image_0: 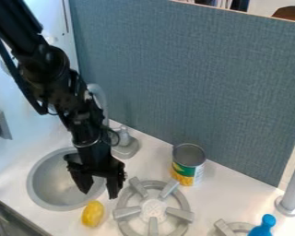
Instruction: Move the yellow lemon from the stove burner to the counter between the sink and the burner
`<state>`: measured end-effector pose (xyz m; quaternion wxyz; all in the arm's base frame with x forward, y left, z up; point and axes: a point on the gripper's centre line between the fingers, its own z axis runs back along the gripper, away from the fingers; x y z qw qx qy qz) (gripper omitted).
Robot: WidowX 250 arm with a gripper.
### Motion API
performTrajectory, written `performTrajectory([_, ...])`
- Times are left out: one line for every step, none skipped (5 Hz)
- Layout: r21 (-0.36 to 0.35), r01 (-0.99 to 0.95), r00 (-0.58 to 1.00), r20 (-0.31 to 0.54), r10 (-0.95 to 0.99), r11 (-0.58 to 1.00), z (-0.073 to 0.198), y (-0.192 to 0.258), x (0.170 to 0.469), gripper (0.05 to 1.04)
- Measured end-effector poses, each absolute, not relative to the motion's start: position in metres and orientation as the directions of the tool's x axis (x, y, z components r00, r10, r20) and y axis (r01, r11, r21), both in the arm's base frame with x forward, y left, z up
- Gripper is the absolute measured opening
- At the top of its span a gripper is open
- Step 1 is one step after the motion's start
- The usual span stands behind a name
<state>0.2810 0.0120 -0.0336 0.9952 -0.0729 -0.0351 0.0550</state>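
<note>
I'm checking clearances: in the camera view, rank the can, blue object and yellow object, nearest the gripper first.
1. Yellow object, just below the gripper.
2. Can, further right, near the panel.
3. Blue object, at the picture's bottom right.

We are seeing the sink point(50, 185) lying left of the burner point(154, 208), the lemon-like item point(92, 214) resting in front between them, and the can point(189, 162) standing behind the burner, right of the faucet point(126, 146).

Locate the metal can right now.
In the camera view, the can stands to the right of the gripper, just behind the gray burner and near the foot of the blue-gray panel.
</note>
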Motion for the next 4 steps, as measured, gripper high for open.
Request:
performTrajectory([-0.132, -0.033, 0.996, 0.080, 0.044, 0.991, -0.029, -0.006, 0.288, 0.998])
performTrajectory([-0.119, -0.007, 0.993, 0.114, 0.021, 0.993, -0.021, -0.016, 0.305, 0.998])
performTrajectory([-0.095, 0.015, 0.994, 0.107, -0.005, 0.995, -0.030, -0.029, 0.318, 0.998])
performTrajectory([-0.083, 0.033, 0.996, 0.089, -0.025, 0.996, -0.035, -0.032, 0.333, 0.998])
